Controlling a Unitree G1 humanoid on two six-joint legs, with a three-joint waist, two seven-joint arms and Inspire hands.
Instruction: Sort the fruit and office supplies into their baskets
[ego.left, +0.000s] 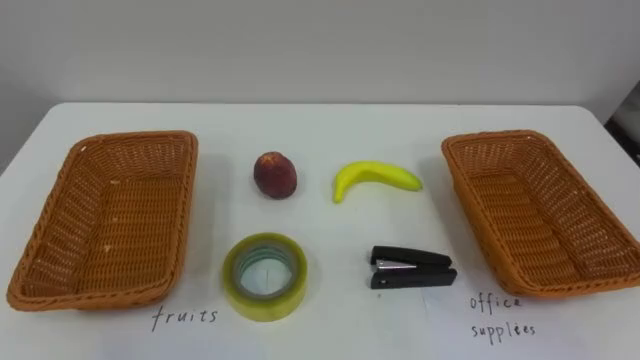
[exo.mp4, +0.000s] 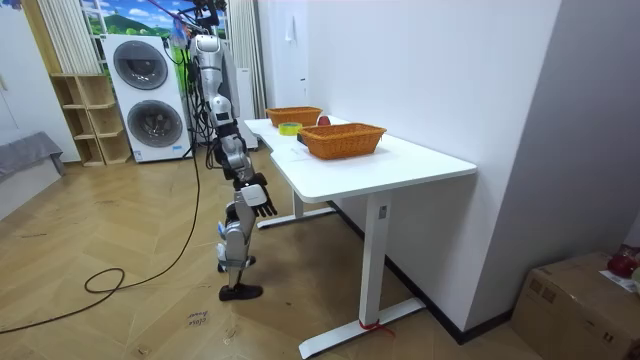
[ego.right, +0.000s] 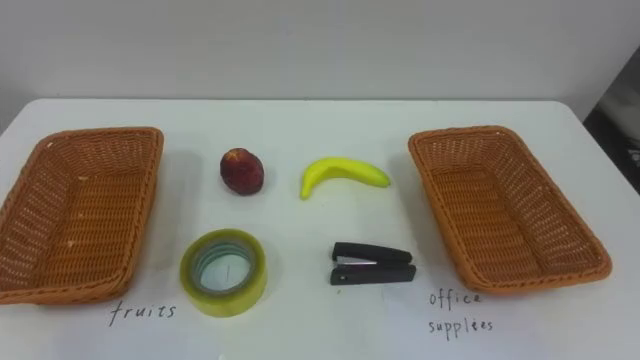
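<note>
White worktop (ego.left: 320, 125). Rectangular brown wicker basket (ego.left: 105, 220) at frame left; second brown wicker basket (ego.left: 540, 215) at frame right. Between them, upper row: round red fruit (ego.left: 274, 175) left of curved yellow banana (ego.left: 375, 178); lower row: yellowish tape roll (ego.left: 264, 276) left of black stapler (ego.left: 411, 267).

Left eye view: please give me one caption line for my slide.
Peach, banana, tape roll and stapler lie unsorted on a white table between the empty left basket and right basket.
</note>
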